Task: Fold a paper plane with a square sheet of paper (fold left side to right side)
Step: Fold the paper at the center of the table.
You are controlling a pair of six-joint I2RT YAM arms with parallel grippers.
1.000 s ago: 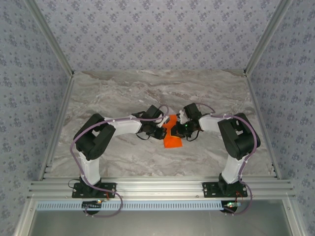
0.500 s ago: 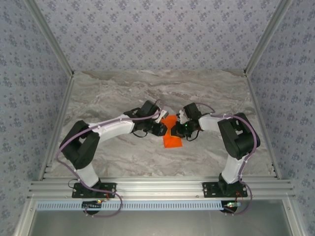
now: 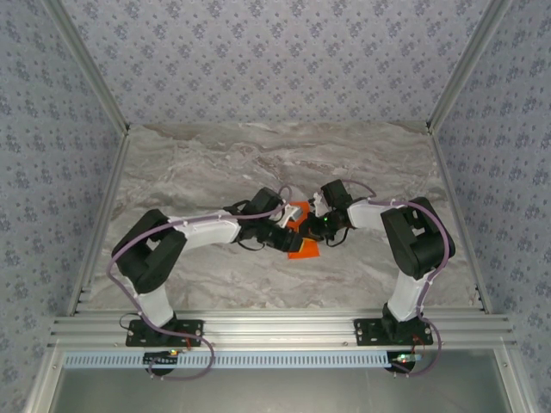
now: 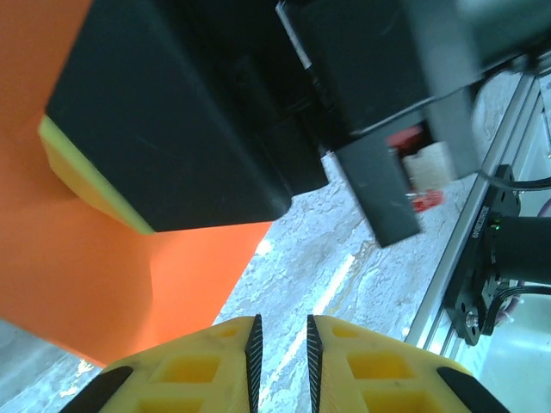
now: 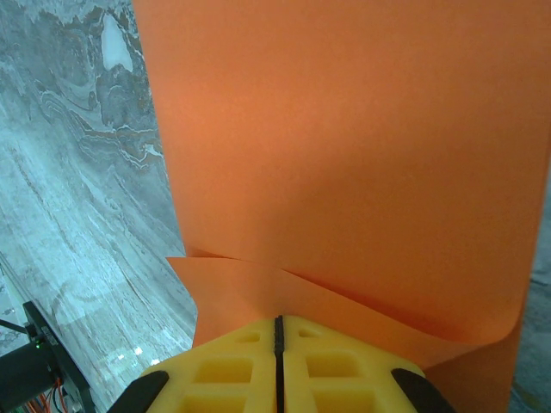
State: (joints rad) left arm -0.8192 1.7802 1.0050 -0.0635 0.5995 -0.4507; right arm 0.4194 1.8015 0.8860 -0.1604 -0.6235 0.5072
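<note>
**Right hand** (image 5: 277, 325): clenched, the pads pressed flat together on one edge of the sheet of paper (image 5: 344, 146). The sheet is seen spreading ahead of the fingertips as one broad orange panel. A second layer or flap shows just past the pads, and a curl is noted at the edge to the hand's right.

**Left hand** (image 4: 281, 331): pads parted by a narrow slit, with nothing grasped between them. The sheet lies ahead of this hand and to its left, apart from the fingertips. The black body of the right hand is seen pressed against the paper beyond.

**Table** (image 3: 215, 163): grey marbled top, visible past both hands and beneath the sheet.

**Handling, as judged:**
- The paper is taken to be very light, thin and limp.
- It is easily bent by its own weight where it is not supported.
- It is readily creased or torn by a hard pinch, and it slides easily on the smooth table.
- A free corner or edge opposite the clenched hand is judged the best place for a hold, taken shallow so that the fold can be carried across while the other side is kept pinned.
</note>
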